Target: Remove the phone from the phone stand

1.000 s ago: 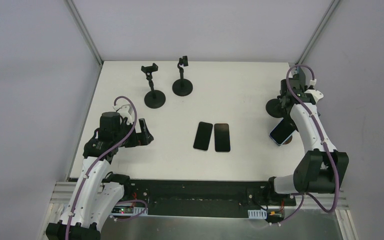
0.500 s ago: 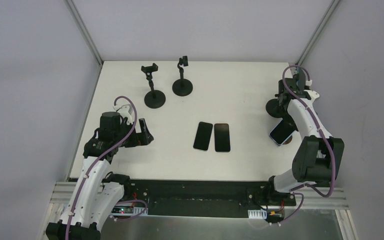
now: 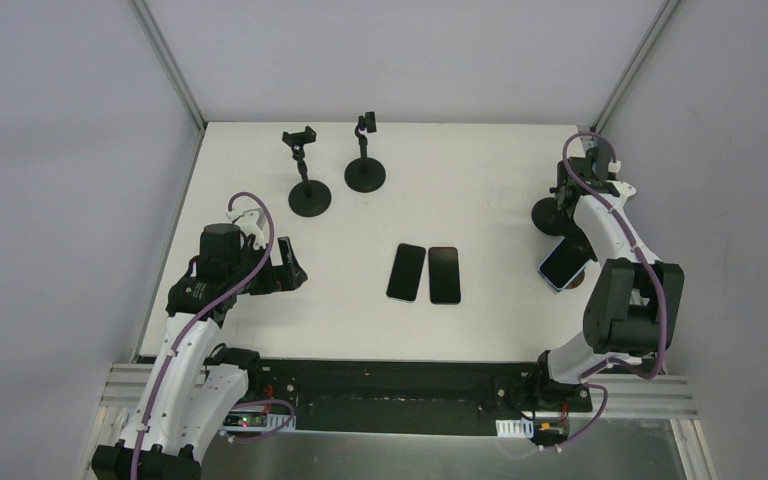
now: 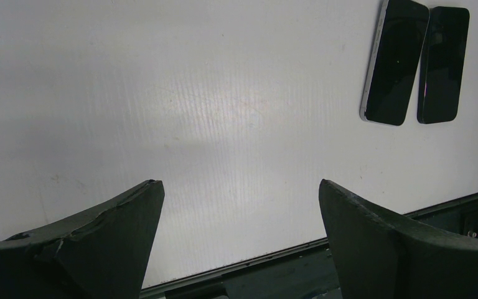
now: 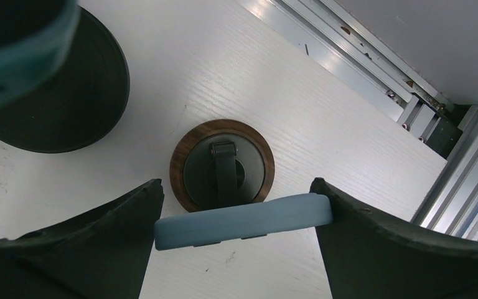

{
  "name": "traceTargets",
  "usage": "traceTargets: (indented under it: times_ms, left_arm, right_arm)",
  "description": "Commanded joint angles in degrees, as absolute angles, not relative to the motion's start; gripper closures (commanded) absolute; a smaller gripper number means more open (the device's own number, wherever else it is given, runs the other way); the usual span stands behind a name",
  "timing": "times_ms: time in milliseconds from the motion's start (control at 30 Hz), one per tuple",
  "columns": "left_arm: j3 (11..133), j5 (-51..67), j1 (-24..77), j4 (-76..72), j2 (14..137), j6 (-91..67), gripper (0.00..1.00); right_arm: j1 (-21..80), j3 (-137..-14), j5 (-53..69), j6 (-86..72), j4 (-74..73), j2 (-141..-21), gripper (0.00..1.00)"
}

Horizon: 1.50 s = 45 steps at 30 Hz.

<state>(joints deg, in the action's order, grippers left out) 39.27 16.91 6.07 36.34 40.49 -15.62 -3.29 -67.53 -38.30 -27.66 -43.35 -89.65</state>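
From above, the white bench (image 3: 480,190) carries two empty black stands, one (image 3: 308,180) beside the other (image 3: 364,155), at the back left of centre. Two dark phones (image 3: 407,271) (image 3: 444,274) lie flat side by side in the middle. Near the right edge the blue-cased phone (image 3: 561,265) sits tilted, and the right arm (image 3: 610,230) reaches over it. A black round base (image 3: 545,215) stands just behind it. The left arm (image 3: 185,340) is on the far left, well apart from everything, with its claw (image 3: 288,262) pointing towards the centre.

In the left wrist view the left claw's fingers (image 4: 99,243) are spread wide over bare bench. The two flat phones lie off at the upper right.

In the right wrist view the right claw (image 5: 235,187) is spread wide too, its fingers (image 5: 398,249) straddling the blue phone's upper edge. Whether the pads touch the case cannot be told. Below sits the phone stand (image 5: 222,165), a dark holder on a round wooden foot. The black base crowds in at the upper left, with something blurred and teal (image 5: 18,62) in front of it. The bench's metal frame (image 5: 373,68) runs close on the right.
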Motion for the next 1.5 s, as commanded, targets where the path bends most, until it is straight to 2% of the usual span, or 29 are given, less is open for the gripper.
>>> traceTargets:
  times_ms: [0, 300, 367, 867, 1267, 1467]
  left_arm:
    - [40.78, 16.6, 6.5, 36.47, 40.61, -14.77, 0.01]
    - [40.78, 16.69, 6.46, 36.47, 40.53, -14.77, 0.01]
    - [40.78, 16.55, 6.46, 36.47, 40.43, -14.77, 0.01]
    - [40.78, 16.67, 6.48, 36.47, 40.37, -14.85, 0.01]
    - [40.76, 16.68, 6.5, 36.47, 40.49, -14.94, 0.01]
    - [40.78, 16.4, 6.49, 36.54, 40.38, -14.86, 0.01]
  right_arm:
    - [-3.28, -66.21, -38.3, -26.33, -40.56, -87.99, 0.11]
    - [-2.03, -65.54, -40.27, -23.96, -38.51, -83.65, 0.38]
    - [-1.79, -65.79, -40.5, -23.46, -38.85, -82.97, 0.41]
    - [-0.04, -67.33, -37.54, -20.55, -41.09, -74.76, 0.43]
    - [12.45, -70.95, -35.82, -20.64, -43.38, -75.97, 0.43]
    - [22.1, -74.74, -36.18, -24.09, -44.98, -79.9, 0.43]
